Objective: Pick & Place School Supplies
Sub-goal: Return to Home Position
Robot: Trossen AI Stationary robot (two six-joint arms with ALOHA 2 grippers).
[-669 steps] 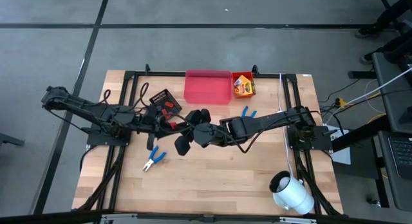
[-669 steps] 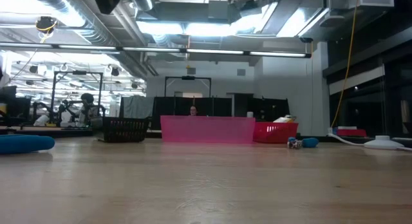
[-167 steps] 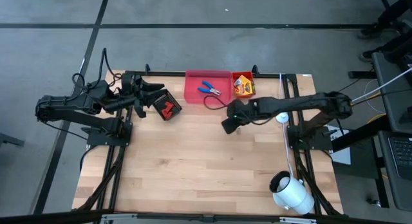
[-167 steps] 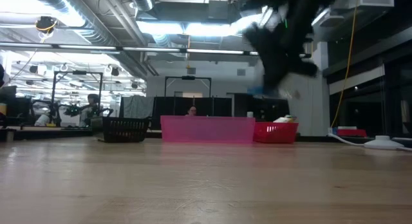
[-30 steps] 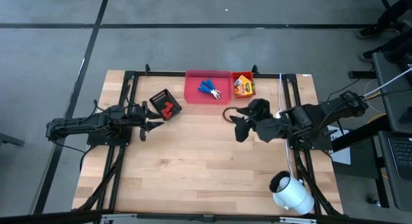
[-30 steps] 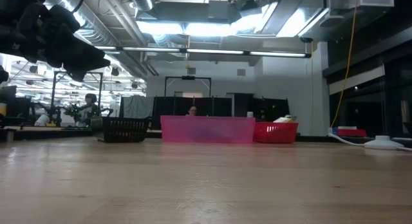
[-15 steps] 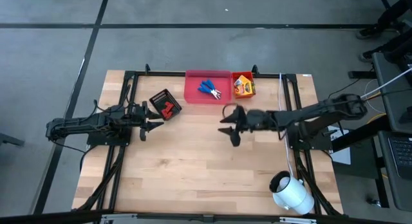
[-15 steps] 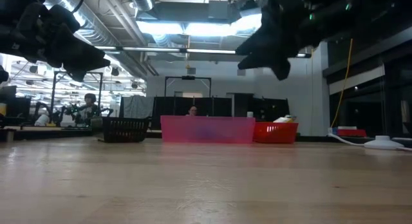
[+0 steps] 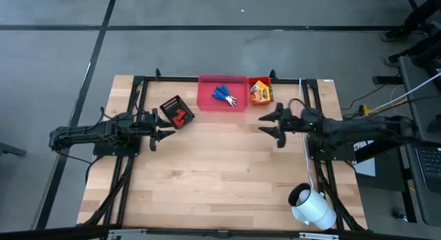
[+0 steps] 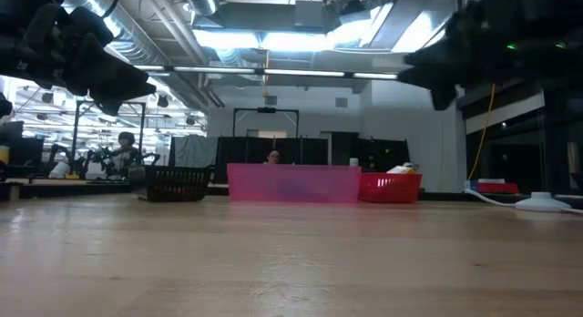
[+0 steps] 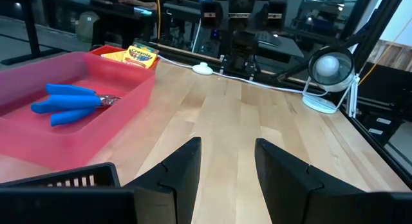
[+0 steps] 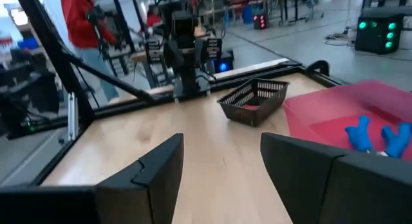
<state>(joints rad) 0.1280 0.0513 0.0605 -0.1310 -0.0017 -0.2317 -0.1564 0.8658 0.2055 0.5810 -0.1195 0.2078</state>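
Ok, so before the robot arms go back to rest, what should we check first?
1. Left gripper empty, fingers open: ok.
2. Right gripper empty, fingers open: ok.
3. Both blue tools lie inside the pink bin: ok.
4. Red pieces sit inside the black bin: ok.
5. All three crayon boxes are in the orange bin: cannot tell; boxes are in it, but the count is unclear.
6. White cylinder stands away from both arms: ok.

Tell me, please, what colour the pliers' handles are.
The pliers are blue-handled, clearest in the left wrist view.
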